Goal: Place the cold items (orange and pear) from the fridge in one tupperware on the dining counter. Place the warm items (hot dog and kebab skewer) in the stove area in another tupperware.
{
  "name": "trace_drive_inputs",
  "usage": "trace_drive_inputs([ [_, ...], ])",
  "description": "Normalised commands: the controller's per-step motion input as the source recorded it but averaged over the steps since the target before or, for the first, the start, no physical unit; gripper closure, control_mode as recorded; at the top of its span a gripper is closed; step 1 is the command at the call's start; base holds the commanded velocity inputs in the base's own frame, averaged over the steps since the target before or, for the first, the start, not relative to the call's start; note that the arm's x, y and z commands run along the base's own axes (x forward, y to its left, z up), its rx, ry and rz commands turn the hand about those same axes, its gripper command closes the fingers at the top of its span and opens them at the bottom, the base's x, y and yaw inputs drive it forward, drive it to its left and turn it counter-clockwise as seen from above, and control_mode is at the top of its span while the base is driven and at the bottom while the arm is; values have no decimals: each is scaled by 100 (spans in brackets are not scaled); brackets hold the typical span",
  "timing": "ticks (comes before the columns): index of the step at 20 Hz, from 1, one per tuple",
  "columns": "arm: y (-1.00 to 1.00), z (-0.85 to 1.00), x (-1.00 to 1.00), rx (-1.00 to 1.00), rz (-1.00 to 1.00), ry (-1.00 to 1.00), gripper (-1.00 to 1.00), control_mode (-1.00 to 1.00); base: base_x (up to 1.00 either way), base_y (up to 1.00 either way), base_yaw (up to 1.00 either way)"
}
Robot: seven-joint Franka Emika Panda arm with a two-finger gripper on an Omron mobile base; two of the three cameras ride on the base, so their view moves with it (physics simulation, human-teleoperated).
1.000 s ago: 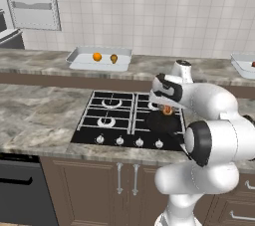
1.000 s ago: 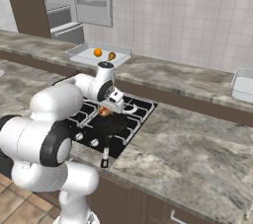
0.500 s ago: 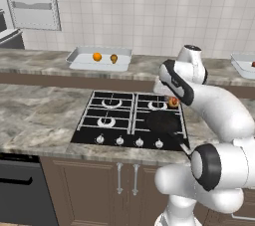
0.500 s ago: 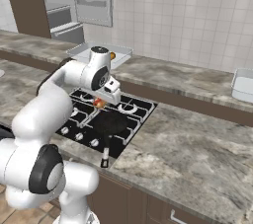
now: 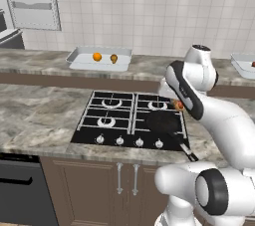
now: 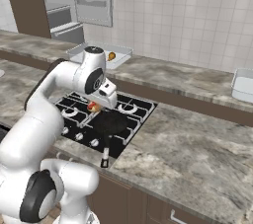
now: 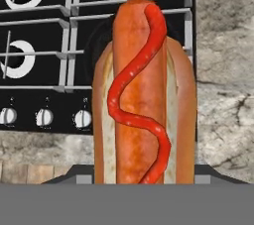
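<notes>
Claw clamped on the hot dog, held above the stovetop near its right-hand burners, over the dark frying pan. Bun and sausage pointing straight out along the fingers in the hand view, a wavy red sauce line down the glossy sausage, soft tan bun either side.

For the carry: best kept level and slow, grip on the bun firm but not crushing, since bread yields and the round sausage could slide out endwise. Lift clear of the pan's long handle before swinging toward the tupperware far right on the back worktop.

Other tupperware, shallow, pale and rectangular, already carrying the orange and pear. Worktop mottled grey stone; stove black with cast grates and small silvery knobs; wall tiled white.
</notes>
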Motion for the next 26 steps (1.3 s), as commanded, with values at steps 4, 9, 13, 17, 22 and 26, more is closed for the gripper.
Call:
trace_drive_inputs([
  [4, 0, 17, -28, 0, 0, -3, 100, 100, -8, 0, 0],
  [9, 0, 0, 0, 0, 0, 0, 100, 100, -62, -1, -11],
  [13, 0, 0, 0, 0, 0, 0, 100, 100, -80, -19, -38],
  [17, 0, 0, 0, 0, 0, 0, 100, 100, -26, -72, -36],
  [22, 0, 0, 0, 0, 0, 0, 100, 100, -12, -93, -11],
  [26, 0, 0, 0, 0, 0, 0, 100, 100, -12, -98, -3],
])
